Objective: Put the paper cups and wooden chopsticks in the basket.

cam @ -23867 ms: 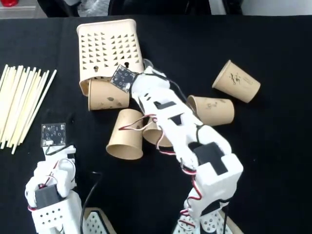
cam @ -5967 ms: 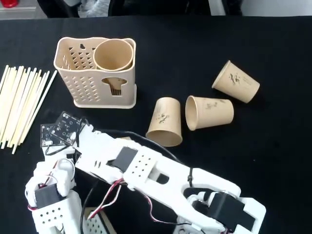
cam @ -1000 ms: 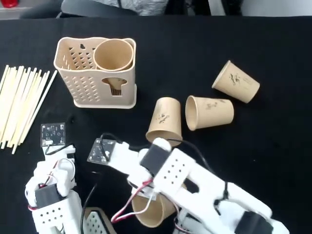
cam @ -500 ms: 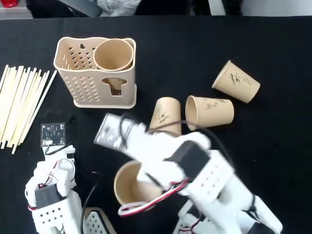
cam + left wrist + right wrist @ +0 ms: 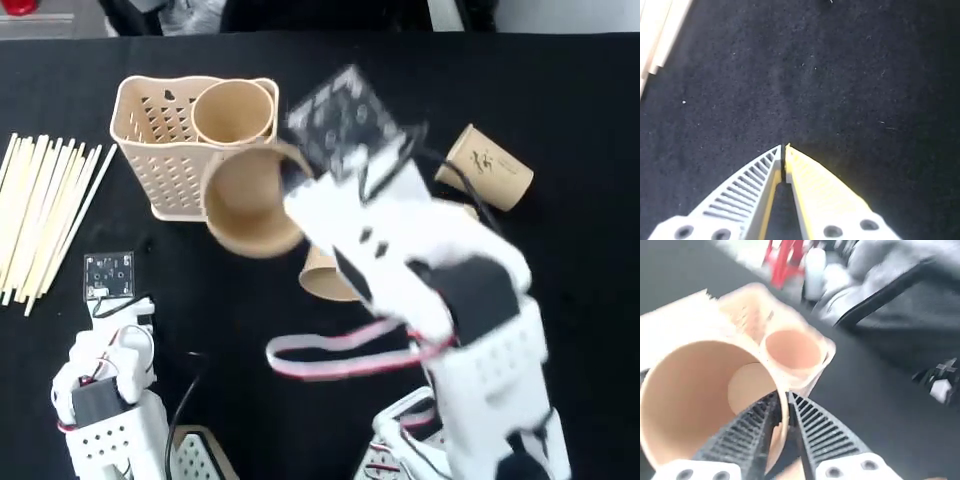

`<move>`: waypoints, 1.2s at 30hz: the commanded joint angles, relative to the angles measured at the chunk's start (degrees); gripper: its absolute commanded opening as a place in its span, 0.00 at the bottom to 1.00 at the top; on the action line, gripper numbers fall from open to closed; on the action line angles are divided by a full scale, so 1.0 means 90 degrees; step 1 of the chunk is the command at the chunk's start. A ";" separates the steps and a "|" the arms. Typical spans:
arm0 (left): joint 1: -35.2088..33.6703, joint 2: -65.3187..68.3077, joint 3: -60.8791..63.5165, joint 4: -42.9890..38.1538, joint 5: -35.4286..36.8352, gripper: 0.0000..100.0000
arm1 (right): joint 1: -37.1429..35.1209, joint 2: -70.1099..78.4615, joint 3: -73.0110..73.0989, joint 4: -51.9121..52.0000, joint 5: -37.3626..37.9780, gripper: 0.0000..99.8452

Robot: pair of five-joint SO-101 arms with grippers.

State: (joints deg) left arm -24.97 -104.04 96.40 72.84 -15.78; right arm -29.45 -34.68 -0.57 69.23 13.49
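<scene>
My right gripper [image 5: 783, 397] is shut on the rim of a paper cup [image 5: 700, 400], one finger inside and one outside. In the high view that cup [image 5: 248, 205] hangs tilted in the air just in front of the beige basket [image 5: 165, 165]. The basket [image 5: 747, 305] stands upright with another cup [image 5: 233, 112] in its right compartment. One loose cup [image 5: 487, 166] lies at the right, and another cup [image 5: 322, 277] lies partly under the right arm. Wooden chopsticks [image 5: 45, 215] lie in a pile at the left edge. My left gripper [image 5: 785, 148] is shut and empty above bare cloth.
A black cloth [image 5: 560, 90] covers the table. The left arm [image 5: 100, 385] sits folded at the front left, close to the chopsticks [image 5: 657, 25]. The right arm [image 5: 440, 290] spans the middle of the table. There is open room at the back right.
The right arm has lifted the cup from the table's front and swung it up and back toward the basket. The left arm has not moved.
</scene>
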 commanded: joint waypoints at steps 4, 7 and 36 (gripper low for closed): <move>0.0034 -0.0020 0.0112 0.0029 -0.0029 0.03 | 0.0586 0.1851 -0.2076 -0.0615 -0.0430 0.01; 0.0034 -0.0020 0.0112 0.0029 -0.0029 0.03 | 0.0645 0.2867 -0.3394 -0.0186 -0.0723 0.01; 0.0034 -0.0020 0.0112 0.0029 -0.0029 0.03 | 0.0537 0.6823 -0.8689 0.2745 -0.1045 0.01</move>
State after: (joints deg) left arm -24.97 -104.04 96.40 72.84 -15.78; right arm -24.70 26.68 -76.79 95.96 4.44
